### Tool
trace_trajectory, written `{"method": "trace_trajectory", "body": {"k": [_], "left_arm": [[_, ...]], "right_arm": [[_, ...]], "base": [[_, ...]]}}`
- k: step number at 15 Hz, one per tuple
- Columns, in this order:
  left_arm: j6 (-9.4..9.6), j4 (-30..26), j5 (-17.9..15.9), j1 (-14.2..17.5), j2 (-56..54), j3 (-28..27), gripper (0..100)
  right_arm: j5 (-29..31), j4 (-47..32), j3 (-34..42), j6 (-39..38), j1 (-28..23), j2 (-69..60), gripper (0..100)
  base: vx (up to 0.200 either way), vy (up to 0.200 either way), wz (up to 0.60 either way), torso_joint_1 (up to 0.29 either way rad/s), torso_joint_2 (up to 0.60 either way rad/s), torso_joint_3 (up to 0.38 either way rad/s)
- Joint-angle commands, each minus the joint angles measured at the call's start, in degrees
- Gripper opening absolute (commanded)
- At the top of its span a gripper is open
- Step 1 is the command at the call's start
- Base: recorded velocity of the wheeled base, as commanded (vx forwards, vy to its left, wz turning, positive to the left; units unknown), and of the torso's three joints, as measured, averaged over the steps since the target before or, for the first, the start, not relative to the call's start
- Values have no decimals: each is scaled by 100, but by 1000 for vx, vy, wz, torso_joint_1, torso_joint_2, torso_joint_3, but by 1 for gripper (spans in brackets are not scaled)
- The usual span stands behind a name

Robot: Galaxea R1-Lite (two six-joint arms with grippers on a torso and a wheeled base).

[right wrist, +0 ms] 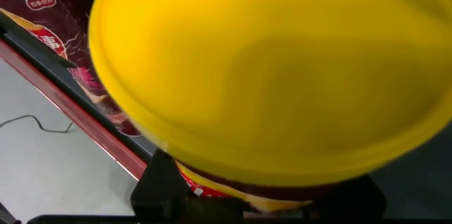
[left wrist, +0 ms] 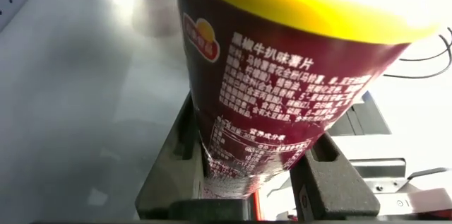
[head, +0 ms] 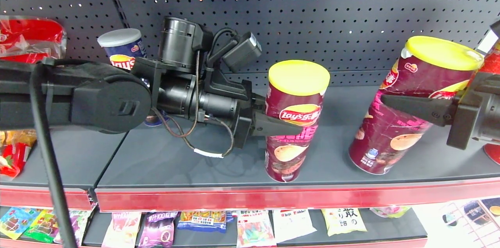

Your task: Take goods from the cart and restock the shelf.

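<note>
Two maroon chip cans with yellow lids are on the grey shelf [head: 183, 162]. The middle can [head: 293, 123] stands upright near the front edge, and my left gripper [head: 297, 122] is shut on its side from the left. In the left wrist view that can [left wrist: 282, 104] sits between the two fingers [left wrist: 339, 178]. The right-hand can [head: 406, 111] leans to the right with its base on the shelf, and my right gripper [head: 402, 97] is shut on its upper half. Its yellow lid [right wrist: 275, 68] is close to the right wrist camera.
A blue chip can [head: 122, 49] with a grey lid stands at the back, behind my left arm. A red snack bag [head: 27, 39] lies at the far left. The red shelf lip [head: 273, 197] runs along the front, with snack packets [head: 195, 224] on the shelf below.
</note>
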State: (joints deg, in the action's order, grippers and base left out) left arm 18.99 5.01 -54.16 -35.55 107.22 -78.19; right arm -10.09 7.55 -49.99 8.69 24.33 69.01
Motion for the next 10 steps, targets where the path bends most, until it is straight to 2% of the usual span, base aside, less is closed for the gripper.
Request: {"method": "trace_trajectory", "body": {"k": [1,9,10], "left_arm": [[-1,0,2,13,-25,14,0],[-1,9,-33,30,-25,137,0],[-1,9,-33,30,-34,146,100]], "right_arm": [[-1,1,7,1,1,7,0],[-10,1,-28,10,10,69,0],[-10,1,-46,10,19,104,0]], "base": [[0,0,0,0,0,0],[0,0,0,0,0,0],[0,0,0,0,0,0]]}}
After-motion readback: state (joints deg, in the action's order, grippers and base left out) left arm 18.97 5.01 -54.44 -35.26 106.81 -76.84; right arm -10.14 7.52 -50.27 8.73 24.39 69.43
